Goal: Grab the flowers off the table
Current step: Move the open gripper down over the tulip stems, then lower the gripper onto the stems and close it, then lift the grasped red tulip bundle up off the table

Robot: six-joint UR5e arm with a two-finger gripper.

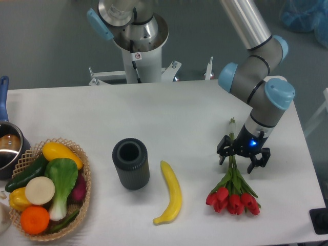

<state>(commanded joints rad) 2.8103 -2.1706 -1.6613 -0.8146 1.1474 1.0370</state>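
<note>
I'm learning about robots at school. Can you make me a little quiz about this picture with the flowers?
1. True or false: the gripper sits over the stems of the flowers.
2. What lies between the dark cylinder and the flowers? A) banana B) spoon C) cup
3. Fill in: the basket of vegetables is at the table's ____ side in the picture.

Key: 1 true; 2 A; 3 left.

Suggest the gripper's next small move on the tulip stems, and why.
Probably close the fingers. The two-finger gripper looks open and sits low over the white table, its fingers on either side of the thin green stems of the bunch of red tulips, which lies flat. With the stems already between the fingers, closing should secure them; lifting comes after.
</note>
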